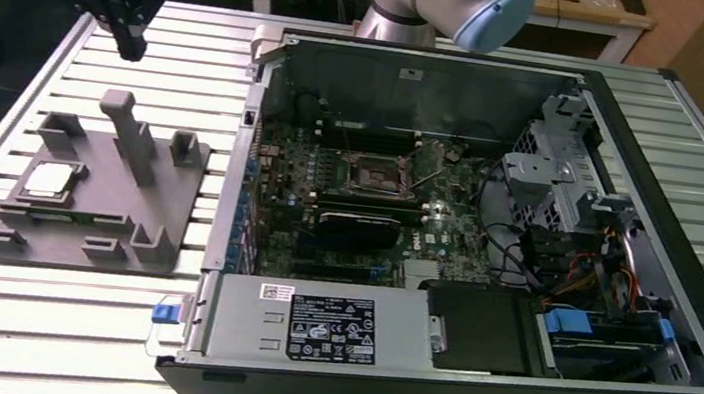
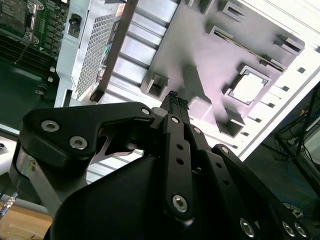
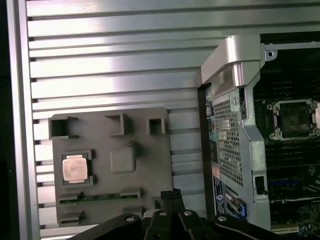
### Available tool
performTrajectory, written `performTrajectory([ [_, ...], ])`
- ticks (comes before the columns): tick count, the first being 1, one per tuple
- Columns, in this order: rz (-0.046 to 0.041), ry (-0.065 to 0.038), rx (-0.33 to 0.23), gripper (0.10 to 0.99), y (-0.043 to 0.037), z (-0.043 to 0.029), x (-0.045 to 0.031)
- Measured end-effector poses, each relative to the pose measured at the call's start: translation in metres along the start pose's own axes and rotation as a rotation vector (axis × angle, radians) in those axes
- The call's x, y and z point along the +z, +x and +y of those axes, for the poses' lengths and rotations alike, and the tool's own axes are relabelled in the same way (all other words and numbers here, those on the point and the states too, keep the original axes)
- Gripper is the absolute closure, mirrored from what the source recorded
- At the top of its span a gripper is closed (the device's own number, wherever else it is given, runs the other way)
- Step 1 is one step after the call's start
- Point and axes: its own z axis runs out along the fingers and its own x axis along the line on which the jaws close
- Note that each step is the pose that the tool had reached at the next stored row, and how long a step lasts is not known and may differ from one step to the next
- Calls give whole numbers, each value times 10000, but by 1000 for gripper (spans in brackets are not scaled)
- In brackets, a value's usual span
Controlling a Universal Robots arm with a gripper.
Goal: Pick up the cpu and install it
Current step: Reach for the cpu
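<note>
The cpu [image 1: 48, 182], a flat square chip with its matte silvery plate facing up, sits in a recess of the grey moulded fixture [image 1: 89, 203] at the exterior view's left. Its edges run parallel to the fixture's, and being near-square it shows no discernible long axis. The black gripper [image 1: 132, 53] hangs over the ribbed aluminium table [image 1: 107, 328] at upper left, well apart from the chip, fingers pressed together and holding nothing.
</note>
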Motion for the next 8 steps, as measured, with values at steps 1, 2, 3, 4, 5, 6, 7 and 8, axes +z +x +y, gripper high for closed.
performTrajectory([
  [1, 0, 0, 1, 980, 9, -1, 1],
  [2, 1, 1, 2, 980, 17, -2, 2],
  [3, 0, 1, 3, 980, 26, -3, 4],
  [4, -1, 0, 4, 980, 36, -4, 9],
  [5, -1, 0, 6, 980, 45, -5, 14],
  [6, -1, -1, 7, 980, 55, -7, 19],
  [7, -2, -1, 9, 980, 65, -8, 26],
  [8, -1, 0, 12, 980, 74, -9, 31],
])
